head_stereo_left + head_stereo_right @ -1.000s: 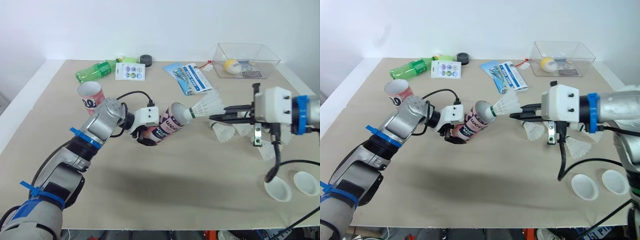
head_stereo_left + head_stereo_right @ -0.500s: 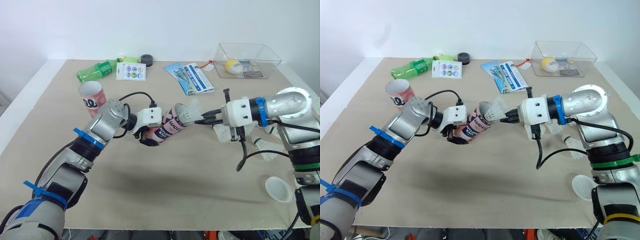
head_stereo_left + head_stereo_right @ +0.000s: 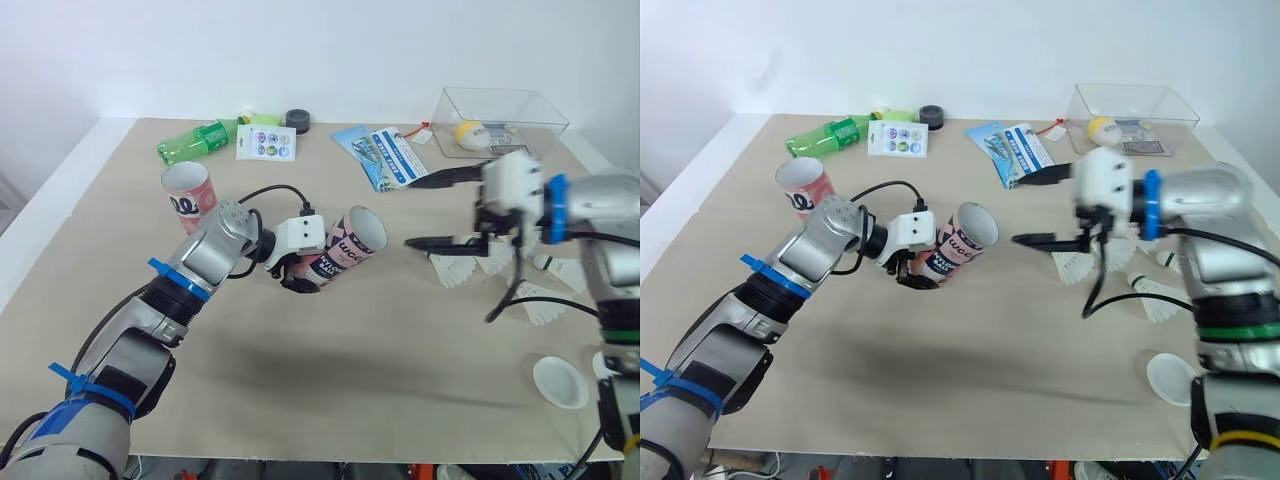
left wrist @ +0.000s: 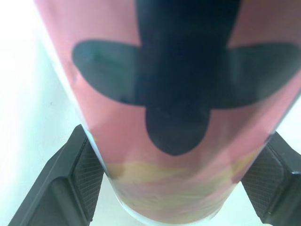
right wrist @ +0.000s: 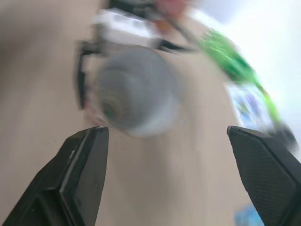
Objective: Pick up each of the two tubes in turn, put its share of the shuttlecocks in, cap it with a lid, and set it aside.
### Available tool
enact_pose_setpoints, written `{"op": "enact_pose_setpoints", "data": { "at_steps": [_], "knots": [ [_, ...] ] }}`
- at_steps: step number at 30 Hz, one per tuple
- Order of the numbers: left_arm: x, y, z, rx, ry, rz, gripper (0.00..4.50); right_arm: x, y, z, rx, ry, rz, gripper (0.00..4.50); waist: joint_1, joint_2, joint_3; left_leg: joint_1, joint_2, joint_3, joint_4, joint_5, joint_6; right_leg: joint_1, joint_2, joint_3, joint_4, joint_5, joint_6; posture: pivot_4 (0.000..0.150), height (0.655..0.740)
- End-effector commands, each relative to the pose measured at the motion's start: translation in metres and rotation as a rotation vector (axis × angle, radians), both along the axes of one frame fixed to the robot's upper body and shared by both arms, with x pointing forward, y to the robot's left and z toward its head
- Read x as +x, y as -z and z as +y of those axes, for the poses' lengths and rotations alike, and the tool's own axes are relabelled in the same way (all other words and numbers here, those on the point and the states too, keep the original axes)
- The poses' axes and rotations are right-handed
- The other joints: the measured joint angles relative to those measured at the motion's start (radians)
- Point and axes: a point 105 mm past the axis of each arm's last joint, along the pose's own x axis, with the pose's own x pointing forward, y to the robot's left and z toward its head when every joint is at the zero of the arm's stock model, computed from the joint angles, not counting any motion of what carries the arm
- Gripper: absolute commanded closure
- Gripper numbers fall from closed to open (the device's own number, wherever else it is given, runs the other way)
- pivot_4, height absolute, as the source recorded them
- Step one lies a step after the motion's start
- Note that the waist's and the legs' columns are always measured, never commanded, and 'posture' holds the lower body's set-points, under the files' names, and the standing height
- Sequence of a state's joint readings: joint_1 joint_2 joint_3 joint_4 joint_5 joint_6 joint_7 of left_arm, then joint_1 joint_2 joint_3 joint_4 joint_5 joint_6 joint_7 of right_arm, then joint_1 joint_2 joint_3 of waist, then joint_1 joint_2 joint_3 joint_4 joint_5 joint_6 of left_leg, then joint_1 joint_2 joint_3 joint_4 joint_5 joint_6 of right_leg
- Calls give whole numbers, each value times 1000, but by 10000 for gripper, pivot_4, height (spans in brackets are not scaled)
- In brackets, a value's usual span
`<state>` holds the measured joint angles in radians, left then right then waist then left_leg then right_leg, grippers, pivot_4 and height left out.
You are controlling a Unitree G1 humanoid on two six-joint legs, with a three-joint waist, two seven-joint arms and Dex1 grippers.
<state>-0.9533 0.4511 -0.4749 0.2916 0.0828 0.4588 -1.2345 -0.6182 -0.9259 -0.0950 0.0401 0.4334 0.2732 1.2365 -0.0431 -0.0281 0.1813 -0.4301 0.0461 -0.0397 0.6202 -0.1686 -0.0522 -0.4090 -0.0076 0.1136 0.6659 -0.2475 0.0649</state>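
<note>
My left gripper [image 3: 296, 272] is shut on a pink tube [image 3: 343, 246], held tilted above the table with its open mouth facing right. In the left wrist view the tube [image 4: 174, 108] sits between both fingers [image 4: 77, 181]. My right gripper [image 3: 425, 212] stands open a short way to the right of that mouth, with nothing between its fingers. From the right wrist the tube mouth [image 5: 136, 96] lies straight ahead, a pale shape inside it. A second pink tube [image 3: 187, 194] stands upright at the left. Loose shuttlecocks [image 3: 455, 270] lie under the right arm. A white lid [image 3: 560, 382] lies at the front right.
At the back are a green bottle [image 3: 195, 143], a sticker card [image 3: 265, 142], a black roll [image 3: 297, 120], a blue leaflet [image 3: 385, 155] and a clear box [image 3: 500, 120].
My right gripper pushed the shuttlecock into the tube mouth, then opened and drew back to the right. The shuttlecock is no longer in its fingers. The left arm kept hold of the tube.
</note>
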Motion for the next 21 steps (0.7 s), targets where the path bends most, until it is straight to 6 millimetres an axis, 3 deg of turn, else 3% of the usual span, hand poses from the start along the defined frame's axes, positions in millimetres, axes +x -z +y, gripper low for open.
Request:
{"op": "enact_pose_setpoints", "data": {
  "at_steps": [1, 4, 11, 21],
  "knots": [
    [-3, -6, -2, 15, 29, -31, 7863, -8, 16, -21, 213, 220, 148, 1272, -1, 1, 0, 0, 0, 0, 0, 0, 0, 0, 0, 0, 1, 0, 0, 1500, 7400],
    [-4, -3, -3, 16, 32, -22, 7863, -22, 54, -28, 330, 372, 278, 1272, -2, 1, -1, 0, 0, -4, 0, 0, 0, 0, 1, -3, 2, -2, 1, 1500, 7400],
    [-4, -3, -3, 17, 36, -20, 7863, -31, 94, -19, 381, 534, 359, 1272, -8, 7, -1, 2, 0, -4, 3, 2, 2, 1, 3, -1, 2, 0, 4, 1500, 7400],
    [-6, -4, -7, 14, 50, -19, 7863, 7, 118, -29, 443, 680, 307, 1272, -8, 7, -1, 1, 0, -3, 5, 3, 4, 1, 3, -1, 2, 0, 2, 1500, 7400]
  ]
}}
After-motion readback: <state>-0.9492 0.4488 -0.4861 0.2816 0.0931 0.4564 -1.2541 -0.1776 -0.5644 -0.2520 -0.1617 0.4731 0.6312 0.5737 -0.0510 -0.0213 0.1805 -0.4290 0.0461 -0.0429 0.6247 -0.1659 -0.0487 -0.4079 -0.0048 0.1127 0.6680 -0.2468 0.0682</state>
